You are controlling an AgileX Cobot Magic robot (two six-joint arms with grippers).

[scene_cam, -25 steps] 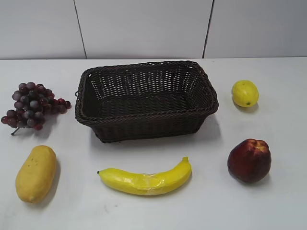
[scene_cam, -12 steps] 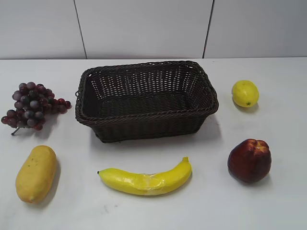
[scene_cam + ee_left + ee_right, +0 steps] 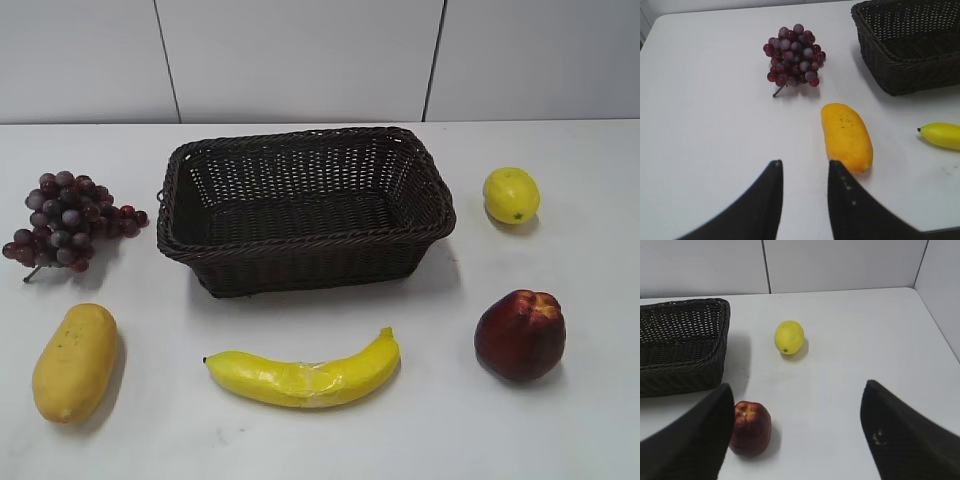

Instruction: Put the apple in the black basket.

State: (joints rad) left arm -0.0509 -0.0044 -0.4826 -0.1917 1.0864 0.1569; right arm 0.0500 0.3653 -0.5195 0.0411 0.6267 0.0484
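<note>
On the white worktop, the apple sits right of and nearer than the black basket, untouched. The right pincer gapes wide, the left pincer narrow; an off-centre grip risks rolling the apple away.

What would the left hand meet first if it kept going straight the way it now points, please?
Probably bare table: the left hand aims between the mango and the grapes. The grapes come next, though depth is unclear.
</note>
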